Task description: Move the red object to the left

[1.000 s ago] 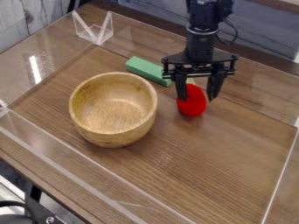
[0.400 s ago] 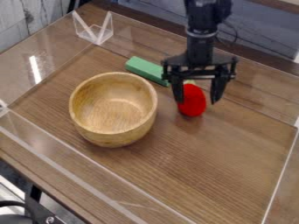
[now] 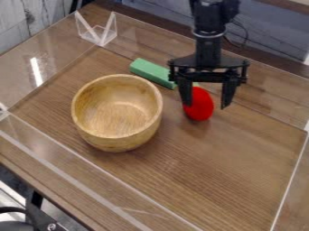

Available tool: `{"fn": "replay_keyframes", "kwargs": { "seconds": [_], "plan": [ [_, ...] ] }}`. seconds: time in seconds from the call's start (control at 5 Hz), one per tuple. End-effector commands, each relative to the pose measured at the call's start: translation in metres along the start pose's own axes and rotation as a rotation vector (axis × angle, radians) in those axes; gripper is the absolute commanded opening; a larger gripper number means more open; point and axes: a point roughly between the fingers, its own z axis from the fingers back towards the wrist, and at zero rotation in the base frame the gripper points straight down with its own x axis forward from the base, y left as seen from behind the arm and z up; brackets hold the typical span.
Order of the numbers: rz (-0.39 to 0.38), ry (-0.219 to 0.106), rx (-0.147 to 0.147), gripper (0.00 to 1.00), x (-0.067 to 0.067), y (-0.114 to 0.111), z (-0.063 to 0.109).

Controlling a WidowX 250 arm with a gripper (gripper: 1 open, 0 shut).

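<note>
Starting at your far left, a clear plastic wall [image 3: 27, 54] runs along the edge of the wooden table [image 3: 205, 180], and a low clear rim borders the near side as well. A small clear plastic stand [image 3: 96, 29] sits near the back left corner.

Moving right, you meet a round wooden bowl [image 3: 117, 112] resting upright left of centre. It takes up much of the left half of the table, with bare wood open in front of it and behind it.

Just behind and to the right of the bowl lies a flat green block [image 3: 151, 70], angled on the table, between the bowl and the arm.

Right of centre, the gripper [image 3: 207, 94] points straight down from the black arm. Its jaws are spread wide and released, one finger on each side of the red object [image 3: 198, 106], which rests on the table beneath them. You cannot tell whether either finger touches it.

To the right, bare wood runs on to another clear wall [image 3: 294, 176] at the right edge.
</note>
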Motion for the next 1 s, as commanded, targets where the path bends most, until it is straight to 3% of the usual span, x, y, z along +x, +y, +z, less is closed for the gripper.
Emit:
{"fn": "replay_keyframes", "kwargs": {
  "seconds": [0.0,0.6,0.8],
  "plan": [
    [-0.009,-0.102,-0.045,1.0,0.019,-0.008,0.025],
    [-0.076,-0.132,-0.01,1.0,0.029,-0.005,0.006],
    [-0.166,-0.132,-0.009,1.0,0.025,-0.014,0.013]
  ]
}}
